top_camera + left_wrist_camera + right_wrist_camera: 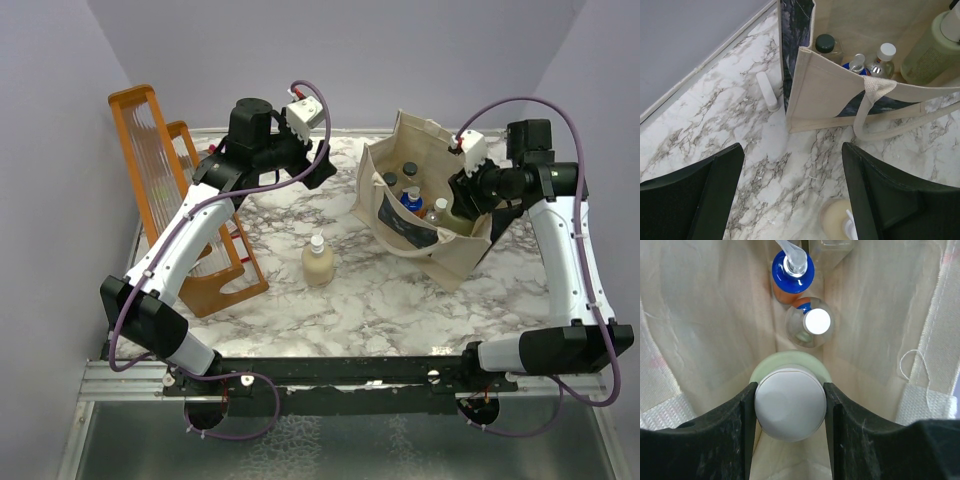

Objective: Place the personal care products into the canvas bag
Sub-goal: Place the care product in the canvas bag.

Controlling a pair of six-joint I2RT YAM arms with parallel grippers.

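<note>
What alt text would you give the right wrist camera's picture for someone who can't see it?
The black right gripper clamps the pale cap of a green bottle inside a beige cloth bag, seen from above. Beyond it stand a clear bottle with a white cap and an orange bottle with a blue top.

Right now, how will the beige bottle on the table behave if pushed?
The beige bottle stands upright on a squat round body, so it probably slides rather than tips. Looks full, likely heavy for its size. Tipped, it would roll.
</note>
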